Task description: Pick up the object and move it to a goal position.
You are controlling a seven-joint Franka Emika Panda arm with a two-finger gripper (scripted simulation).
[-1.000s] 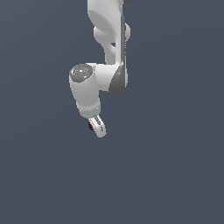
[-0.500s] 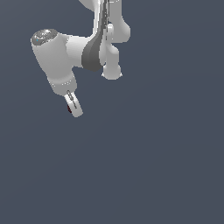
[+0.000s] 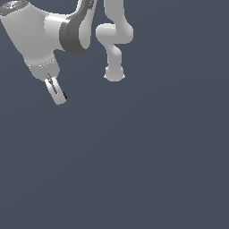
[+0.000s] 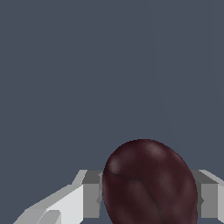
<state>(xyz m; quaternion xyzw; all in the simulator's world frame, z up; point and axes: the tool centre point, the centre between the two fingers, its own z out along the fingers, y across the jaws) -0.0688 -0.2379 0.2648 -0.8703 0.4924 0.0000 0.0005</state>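
The dark red ball (image 4: pixel 149 183) is gripped between the closed jaws, carried by the gripper (image 3: pixel 59 95) in mid-air.

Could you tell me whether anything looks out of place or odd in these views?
Nothing stands out. The hand is shut on the dark red ball, which sits between the fingers in the wrist view; in the exterior view only a sliver of it shows. Nothing else is visible around the arm.

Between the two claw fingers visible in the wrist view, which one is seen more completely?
The long pale finger beside the maroon ball; it runs to the picture's corner. The other finger is cut off by the frame edge.
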